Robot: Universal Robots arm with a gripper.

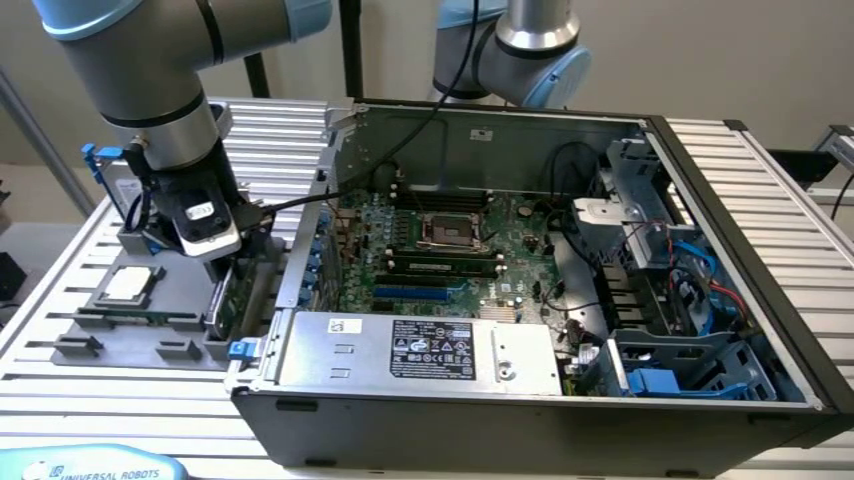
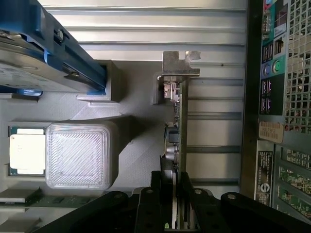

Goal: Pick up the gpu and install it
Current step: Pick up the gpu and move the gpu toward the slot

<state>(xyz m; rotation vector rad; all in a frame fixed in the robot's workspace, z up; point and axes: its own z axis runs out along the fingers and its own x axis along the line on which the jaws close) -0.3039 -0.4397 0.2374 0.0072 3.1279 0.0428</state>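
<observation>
The slatted counter (image 1: 787, 200) carries an open computer case (image 1: 534, 430), which takes up the middle of the exterior view and runs out to three o'clock. Inside it the green main board (image 1: 454, 250) lies flat, with a long blue slot (image 1: 420, 293) near its six o'clock edge that has nothing plugged into it.

The robot arm (image 1: 147, 80) comes down from eleven o'clock in the exterior view. It ends over a grey parts tray (image 1: 134, 350) set at nine o'clock, just beside the case wall. At the tray's twelve o'clock end stands a silver hard drive (image 2: 19, 73) with blue rails.

The graphics card (image 2: 181, 126) stands on edge in the tray, along the side nearest the case. Its silver bracket (image 2: 177, 65) is at the end far from the claw (image 2: 175, 206).

In the wrist view the claw straddles the card, one finger on each face. Both fingers appear pressed against it, pinching the card by its near end. The card appears to sit low in its holder and not lifted clear of it.

A small square processor chip (image 1: 127, 285) rests in its own pocket of the tray, well apart from the claw.

Progress, as judged: the grasp looks made, while the lift, the carry to the case and the seating in the blue slot are not yet done.
</observation>
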